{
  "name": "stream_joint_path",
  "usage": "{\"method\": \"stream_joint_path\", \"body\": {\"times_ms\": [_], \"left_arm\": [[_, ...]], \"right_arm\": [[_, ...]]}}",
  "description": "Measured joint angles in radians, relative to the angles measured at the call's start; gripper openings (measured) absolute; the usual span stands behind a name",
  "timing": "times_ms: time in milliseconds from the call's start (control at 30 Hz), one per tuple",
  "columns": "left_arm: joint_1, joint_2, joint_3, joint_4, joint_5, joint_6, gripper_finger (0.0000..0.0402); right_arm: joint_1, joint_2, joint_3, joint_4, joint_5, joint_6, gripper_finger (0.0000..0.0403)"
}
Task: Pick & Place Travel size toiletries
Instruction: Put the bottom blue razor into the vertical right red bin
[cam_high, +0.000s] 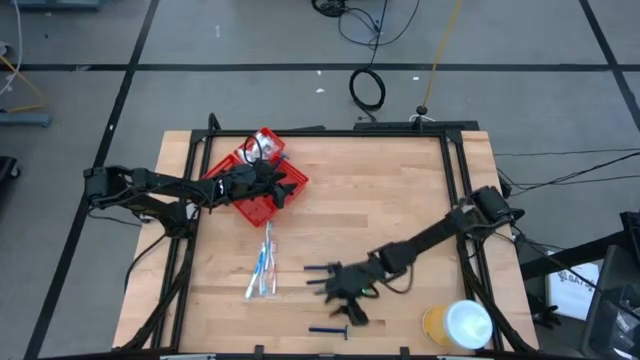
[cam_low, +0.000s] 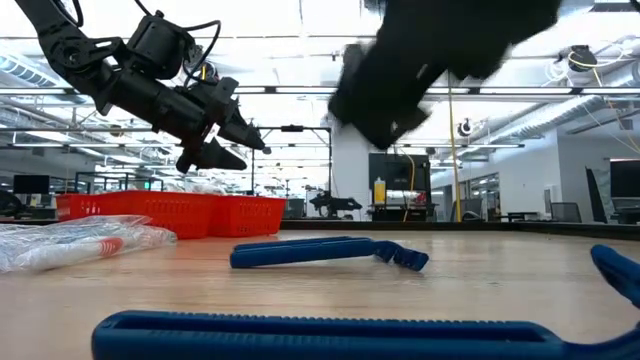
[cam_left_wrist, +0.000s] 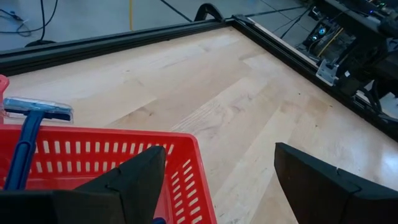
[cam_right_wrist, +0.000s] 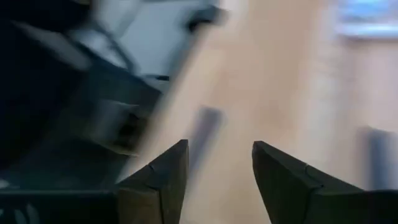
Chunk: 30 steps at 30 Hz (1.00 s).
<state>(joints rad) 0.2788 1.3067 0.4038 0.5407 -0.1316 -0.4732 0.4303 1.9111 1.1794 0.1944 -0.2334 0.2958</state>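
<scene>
Three dark blue stick-like razors lie flat on the wooden table: two beside my right gripper, one near the front edge; all also show in the low view, the farther two and the nearer one. Blue-and-white toothbrushes in clear packets lie left of them. Another blue razor lies in the red tray. My left gripper hovers open over the tray's right corner. My right gripper hangs open above the table near the razors, nothing between its fingers.
A large yellow roll with a white top stands at the table's front right corner. A black frame runs along the table's edges. Bare wood lies between the tray and my right arm.
</scene>
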Motion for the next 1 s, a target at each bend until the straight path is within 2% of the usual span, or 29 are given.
{"method": "stream_joint_path", "body": {"times_ms": [300,533,733,1000], "left_arm": [[0.000,0.000,0.000,0.003,0.000,-0.008,0.0290],[0.000,0.000,0.000,0.004,0.000,-0.024,0.0290],[0.000,0.000,0.000,0.000,0.000,-0.031,0.0290],[0.000,0.000,0.000,0.000,0.000,-0.027,0.0290]], "right_arm": [[0.131,0.045,-0.002,0.009,-0.001,0.181,0.0169],[0.139,0.099,-0.001,0.073,-0.005,0.252,0.0169],[0.138,0.100,-0.001,-0.051,-0.005,0.271,0.0169],[0.115,0.099,0.000,-0.125,0.123,0.212,0.0169]]}}
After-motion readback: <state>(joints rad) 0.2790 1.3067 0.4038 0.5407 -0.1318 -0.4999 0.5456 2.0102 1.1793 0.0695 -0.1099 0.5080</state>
